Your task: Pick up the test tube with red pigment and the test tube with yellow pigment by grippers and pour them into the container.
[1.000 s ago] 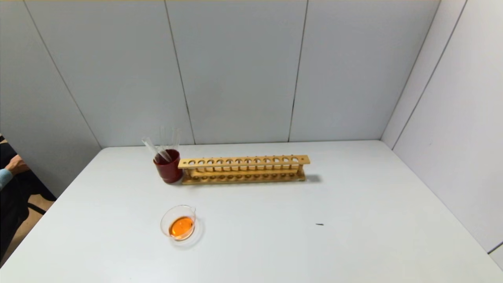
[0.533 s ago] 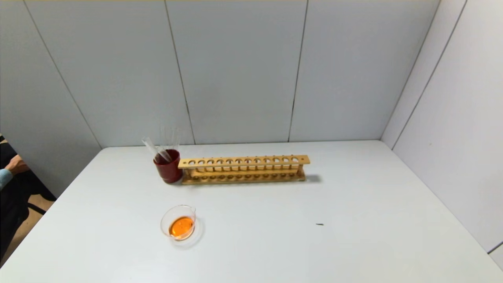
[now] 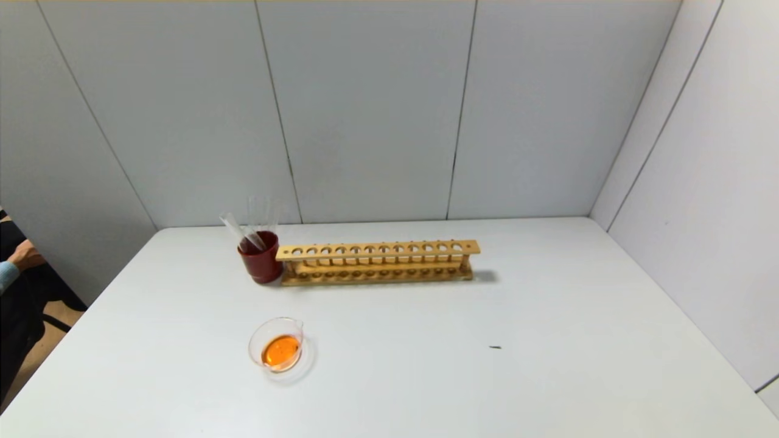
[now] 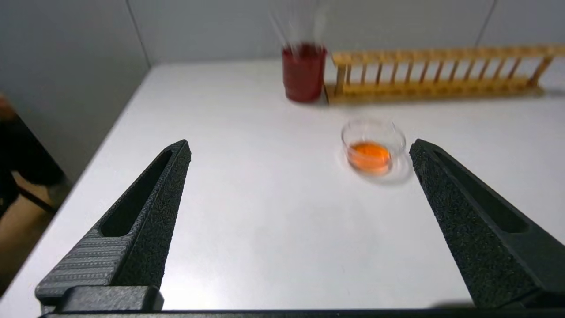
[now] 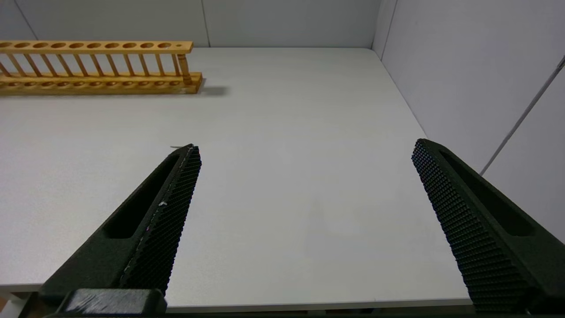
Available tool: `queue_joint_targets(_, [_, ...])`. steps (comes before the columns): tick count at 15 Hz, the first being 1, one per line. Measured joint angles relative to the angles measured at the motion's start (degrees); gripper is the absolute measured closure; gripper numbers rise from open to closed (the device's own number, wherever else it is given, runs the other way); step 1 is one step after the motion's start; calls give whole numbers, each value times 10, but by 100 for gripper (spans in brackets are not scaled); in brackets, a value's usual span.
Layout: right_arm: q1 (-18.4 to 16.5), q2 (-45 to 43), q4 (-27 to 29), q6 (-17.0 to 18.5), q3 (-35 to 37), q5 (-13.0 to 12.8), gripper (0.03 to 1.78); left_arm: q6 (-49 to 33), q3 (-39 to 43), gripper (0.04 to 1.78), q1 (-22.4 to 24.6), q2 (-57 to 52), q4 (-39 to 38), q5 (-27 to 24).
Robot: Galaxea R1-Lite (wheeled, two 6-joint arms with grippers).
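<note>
We take the long pale wooden test-tube rack (image 3: pixel 377 263) as our landmark on the white tabletop (image 3: pixel 487 365). All of its holes that we can see stand empty. Touching or just beside its left end is a dark red opaque cup (image 3: pixel 261 257), and several clear glass tubes (image 3: pixel 242 231) lean out of it; they are faint against the grey wall, and we cannot make out any liquid in them, so we cannot say which, if any, is the test tube with red pigment or the one with yellow pigment.

In front of the rack's left end, well apart from it, sits the small low clear glass dish with a spout (image 3: pixel 276 345), and a shallow pool of orange liquid lies in its bottom. In the left wrist view the dish (image 4: pixel 373 146) and the cup (image 4: pixel 303 71) are smeared, and the tubes above the cup are only streaks.

Neither arm appears in the head view. The left claw (image 4: pixel 300 148) hangs over the tabletop near its front-left edge, on the near side of the dish from the rack, black fingers (image 4: pixel 150 207) spread wide and holding nothing. The right claw (image 5: pixel 304 148) hangs over the tabletop well in front of the rack's right end, fingers (image 5: pixel 163 207) likewise spread wide and empty. From there only the rack's right part (image 5: pixel 97 66) shows; the rest is cut off.
</note>
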Motion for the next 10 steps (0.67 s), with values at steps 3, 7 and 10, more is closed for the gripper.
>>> queue_joint_targets(3, [0, 0, 0, 0, 0, 0, 6, -4, -4, 7, 0, 0, 22, 6])
queue_joint_targets(7, [0, 0, 0, 0, 0, 0, 6, -9, -5, 7, -1, 0, 23, 5])
queue_joint_targets(10, [0, 0, 0, 0, 0, 0, 6, -9, -5, 7, -1, 0, 23, 5])
